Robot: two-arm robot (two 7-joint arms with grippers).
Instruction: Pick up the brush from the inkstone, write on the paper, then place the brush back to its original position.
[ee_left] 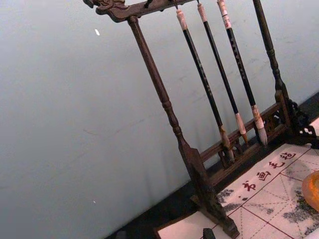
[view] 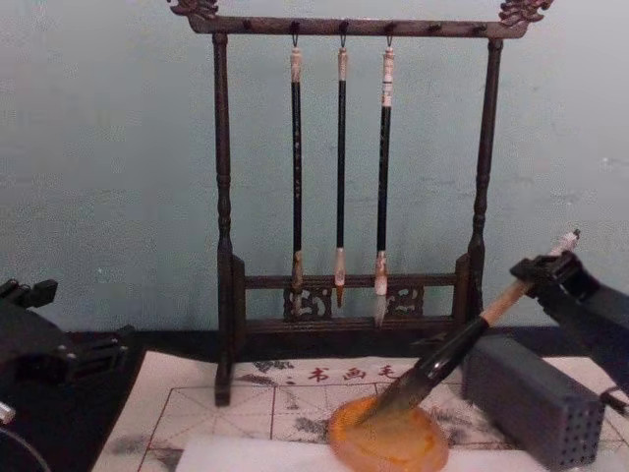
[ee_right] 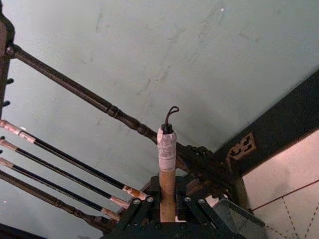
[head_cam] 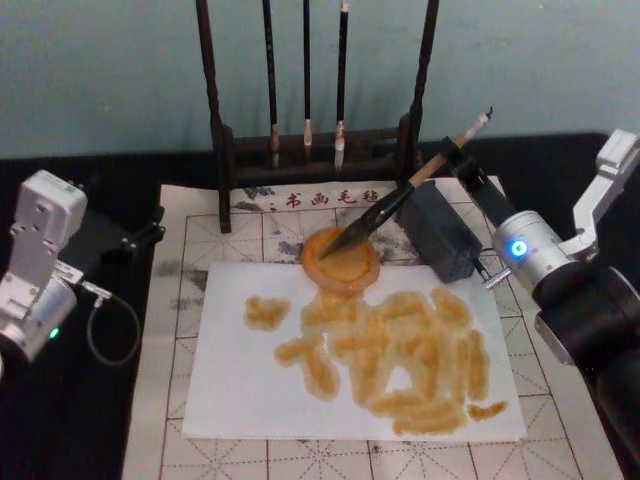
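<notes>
**Head view**
Wall: a plain pale blue-green wall (head_cam: 100,70) stands behind the tall dark wooden brush rack (head_cam: 215,120).
Table: a black table top (head_cam: 90,430) runs under the rack and out to both sides of it.
Mat: a beige felt mat with grid lines (head_cam: 185,260) lies in front of the rack, with grey smudges on it.
Writing: red characters (head_cam: 325,197) on the mat, right at the rack's foot, read 书画毛毡.
Paper: a white paper sheet (head_cam: 230,390) lies on the mat, farther in front of the rack, full of orange-yellow strokes.
Inkstone: the round shiny orange inkstone dish (head_cam: 350,283) sits between the rack and the paper.
Brush: the big brush with a tan wooden handle and dark hairs (head_cam: 400,200) leans over, hairs down in the inkstone dish.
Right claw: the right claw (head_cam: 452,158) is clenched on the big brush's handle, near the rack's right post.
Left claw: the left claw (head_cam: 140,235) is parked left of the rack. It is released.

**Left wrist view**
Thin brushes: three thin black brushes with pale tips (ee_left: 222,84) hang from the rack's top bar.

**Right wrist view**
Handle: the white-capped handle is squeezed between the black fingers (ee_right: 132,211), in front of the rack.

**Chest view**
Block: a grey block with small holes (view: 536,398) sits right of the rack's foot.
</notes>
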